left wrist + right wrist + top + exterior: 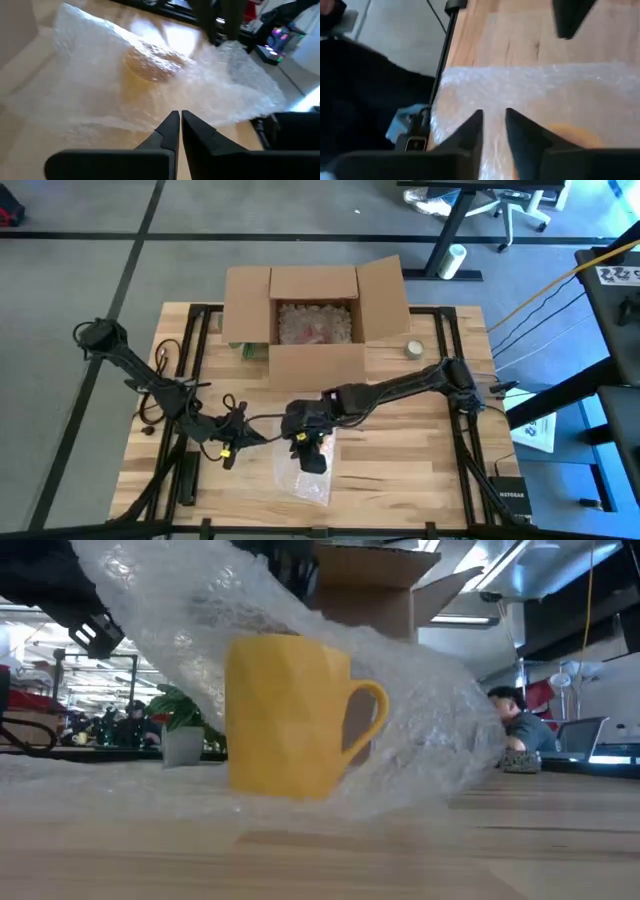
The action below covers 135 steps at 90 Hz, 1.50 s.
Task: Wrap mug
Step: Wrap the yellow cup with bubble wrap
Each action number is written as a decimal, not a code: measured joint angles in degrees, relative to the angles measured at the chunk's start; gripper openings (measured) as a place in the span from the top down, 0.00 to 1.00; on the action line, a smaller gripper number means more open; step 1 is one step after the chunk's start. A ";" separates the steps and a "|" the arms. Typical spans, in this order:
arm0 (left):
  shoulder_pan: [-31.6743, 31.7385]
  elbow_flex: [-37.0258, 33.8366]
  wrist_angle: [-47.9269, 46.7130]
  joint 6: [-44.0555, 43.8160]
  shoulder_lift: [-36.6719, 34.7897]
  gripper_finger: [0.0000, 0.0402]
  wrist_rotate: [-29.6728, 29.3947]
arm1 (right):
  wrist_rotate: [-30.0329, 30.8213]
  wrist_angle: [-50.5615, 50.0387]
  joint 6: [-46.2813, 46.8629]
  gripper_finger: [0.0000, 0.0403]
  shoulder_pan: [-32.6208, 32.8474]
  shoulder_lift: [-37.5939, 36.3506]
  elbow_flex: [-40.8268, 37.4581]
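Note:
A yellow mug stands upright on the wooden table, handle toward the table's right. A sheet of clear bubble wrap is draped over it, raised at the left and sloping down to the table on the right. In the high view the wrap lies near the front edge. My left gripper is to the left of the mug, shut at the wrap's edge. My right gripper hangs over the mug with wrap between its fingers. Through the wrap the mug shows as a yellow blur. My left gripper is shut beside the bubble wrap's left edge with no wrap between its two fingertips, coming level from the table's left. The wrap spreads away from the fingers over the mug. One layer or several, I cannot tell. My right gripper has a part of the wrap above the mug between its fingers, which point down from above. The fingers cover the place of contact. From there the wrap falls over the mug to the table.
An open cardboard box with packing inside stands at the table's far middle. A small roll lies to its right and a green thing to its left. A person sits in the room behind the table.

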 joint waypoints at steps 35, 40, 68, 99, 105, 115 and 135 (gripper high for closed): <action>-2.57 -0.04 -16.46 -6.59 -6.38 1.00 -7.48 | 8.99 -15.97 4.23 1.00 0.04 0.66 1.49; -3.69 -0.04 -18.87 -8.74 -6.90 1.00 -8.85 | 8.85 -12.96 4.76 1.00 -0.02 0.66 0.12; -9.89 -4.85 -15.56 -20.29 -4.48 1.00 -14.19 | 8.08 -5.56 8.01 1.00 -0.37 4.98 -1.97; -10.99 -9.79 11.93 -15.93 3.50 1.00 -14.17 | 8.17 -6.93 11.21 1.00 -0.39 10.60 -1.64; -10.02 -9.79 16.07 -15.54 6.45 1.00 -13.50 | 8.04 -6.70 12.55 1.00 -0.39 11.06 -1.66; -7.95 -8.25 21.70 -14.19 12.29 1.00 -11.23 | 7.43 -5.30 14.34 1.00 -0.42 11.13 -1.74; -3.93 2.98 26.04 0.85 23.24 1.00 -8.35 | 5.18 -1.15 14.21 1.00 -0.37 11.03 -0.87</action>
